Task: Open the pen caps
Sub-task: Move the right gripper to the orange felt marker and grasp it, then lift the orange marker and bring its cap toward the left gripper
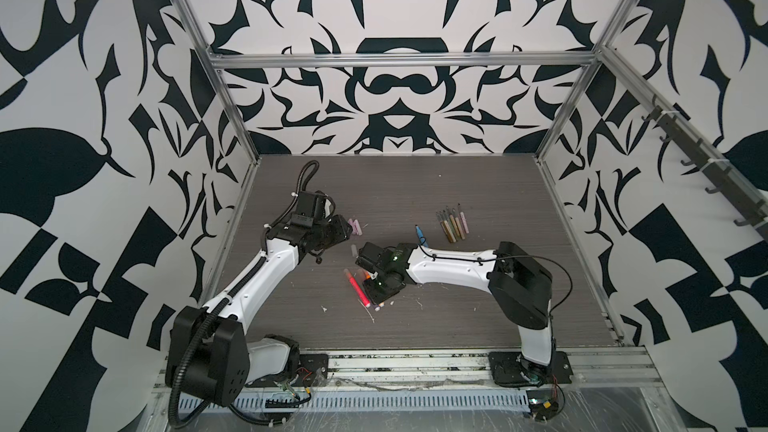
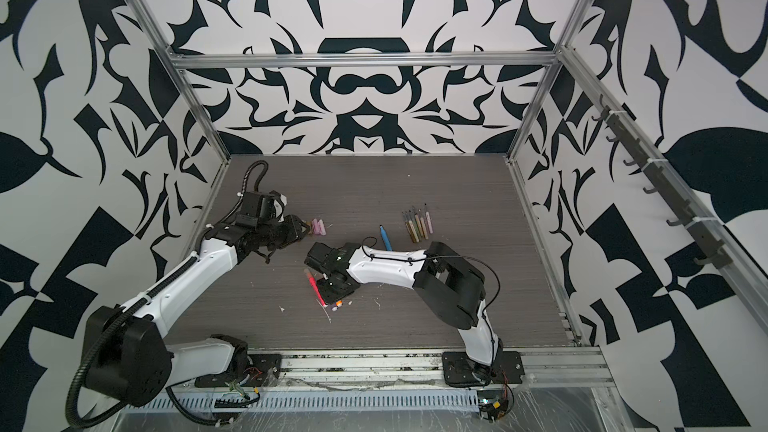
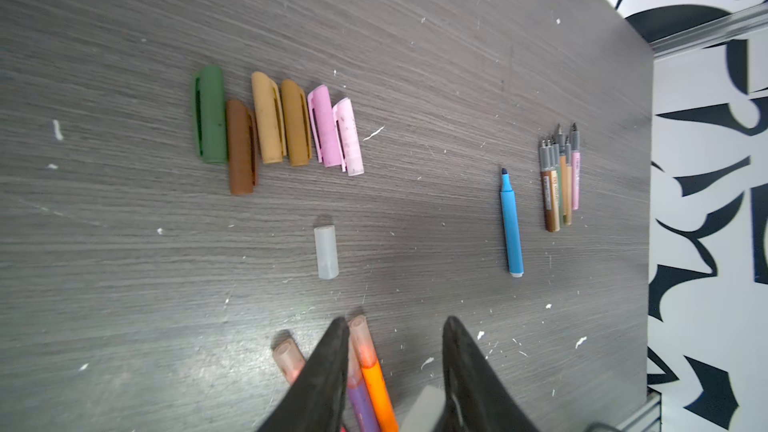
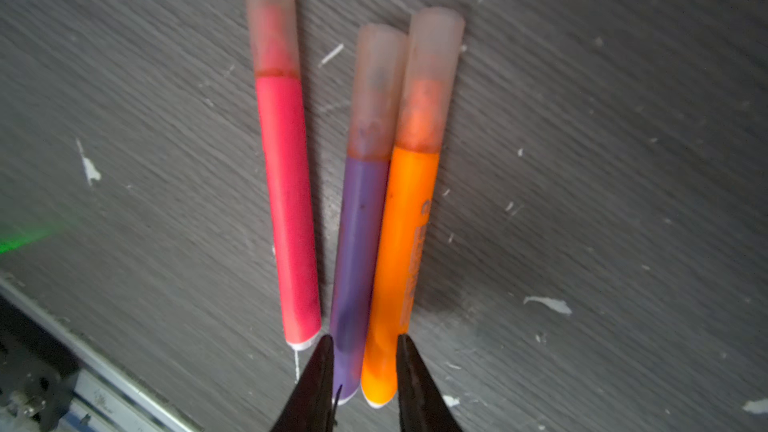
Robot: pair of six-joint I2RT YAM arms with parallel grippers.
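ok, right gripper [image 4: 365,338] open just over the rear ends of purple pen [image 4: 357,243] and orange pen [image 4: 405,243], both flat on table [image 4: 602,160], side by side and touching. pink pen [image 4: 286,201] lies just beside them, not gripped. all three have translucent caps [image 4: 378,85] on. left gripper [image 3: 395,322] jaws apart, over the table. one clear cap [image 3: 326,252] lies alone mid-table, six coloured caps [image 3: 268,118] in a row beyond it. blue pen [image 3: 511,226] uncapped, near a bundle of thin pens [image 3: 559,184], tips bare.
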